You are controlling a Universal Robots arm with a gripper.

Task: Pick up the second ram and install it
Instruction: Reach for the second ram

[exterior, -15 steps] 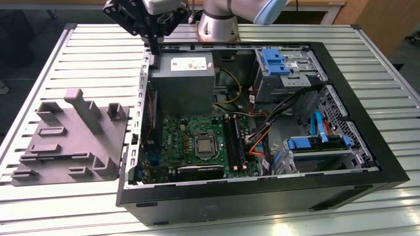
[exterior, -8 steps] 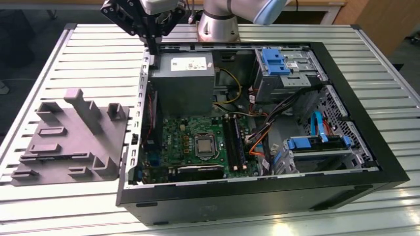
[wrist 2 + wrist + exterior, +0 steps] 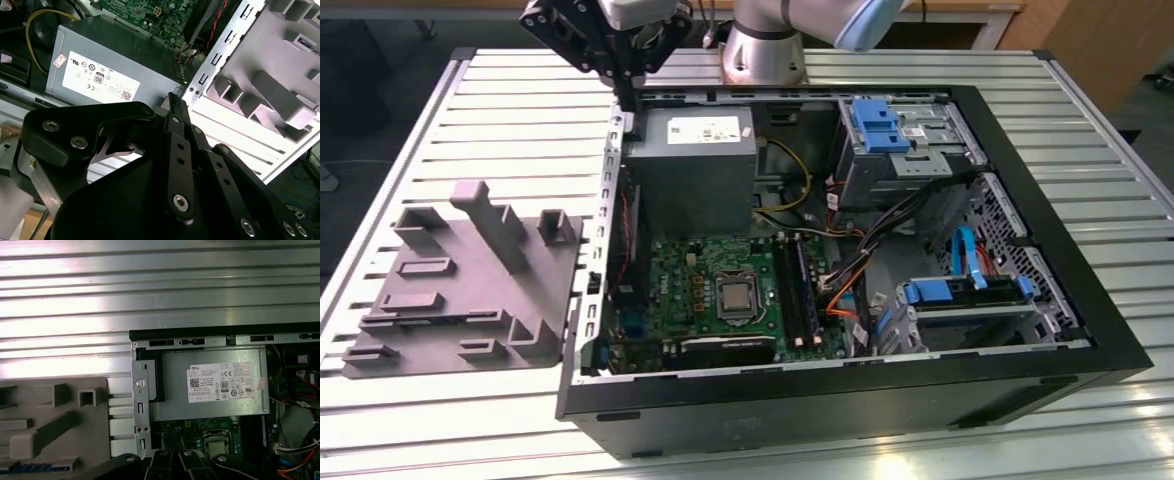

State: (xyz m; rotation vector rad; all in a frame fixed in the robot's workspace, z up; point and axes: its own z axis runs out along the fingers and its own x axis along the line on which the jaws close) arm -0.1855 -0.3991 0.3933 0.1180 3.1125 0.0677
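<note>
Black gripper point(image 3: 628, 98), slim fingers point(image 3: 176, 117) pinched together, hangs above the boxy grey power supply point(image 3: 698, 150); beside it, a bluish strip, maybe the second ram point(image 3: 31, 468), lies in the moulded fixture point(image 3: 55, 440).

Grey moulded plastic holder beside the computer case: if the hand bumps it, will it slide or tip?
The grey moulded plastic holder lies broad and flat on the ribbed metal table, so tipping seems unlikely. It looks like light plastic simply resting there, so it would probably slide. Its upright posts could catch a sideways push.
</note>
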